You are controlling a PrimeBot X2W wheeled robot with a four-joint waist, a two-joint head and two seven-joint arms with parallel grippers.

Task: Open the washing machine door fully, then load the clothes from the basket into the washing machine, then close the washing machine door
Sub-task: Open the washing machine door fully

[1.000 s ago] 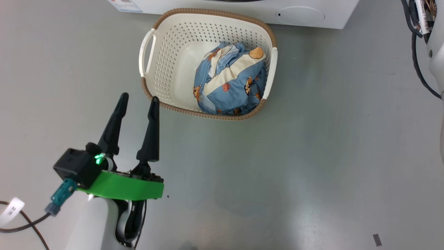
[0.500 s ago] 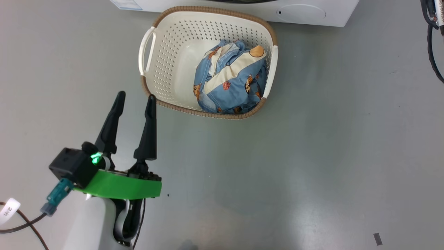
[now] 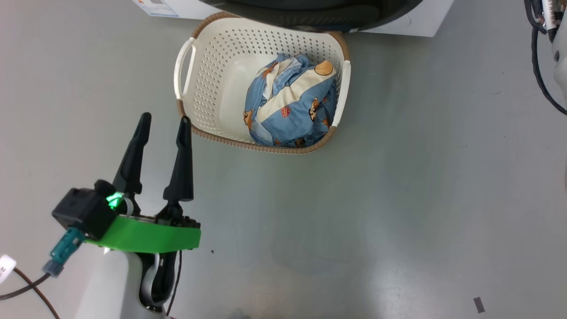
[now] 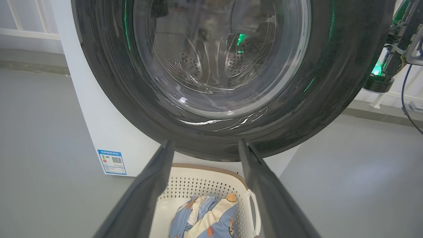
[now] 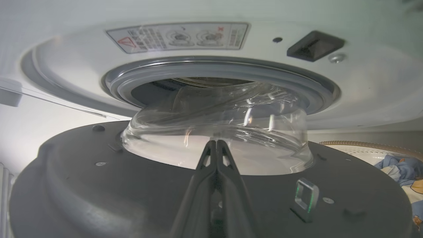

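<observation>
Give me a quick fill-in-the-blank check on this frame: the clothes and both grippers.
The clothes lie in the ___. The left gripper is ___, holding nothing. The right gripper, facing the washing machine door from its inner side, is ___.
Missing words: basket; open; shut.

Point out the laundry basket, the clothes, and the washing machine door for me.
laundry basket (image 3: 212,75), head view, left perforated wall
clothes (image 3: 290,106), head view, middle of bundle
washing machine door (image 4: 330,82), left wrist view, black rim
</observation>
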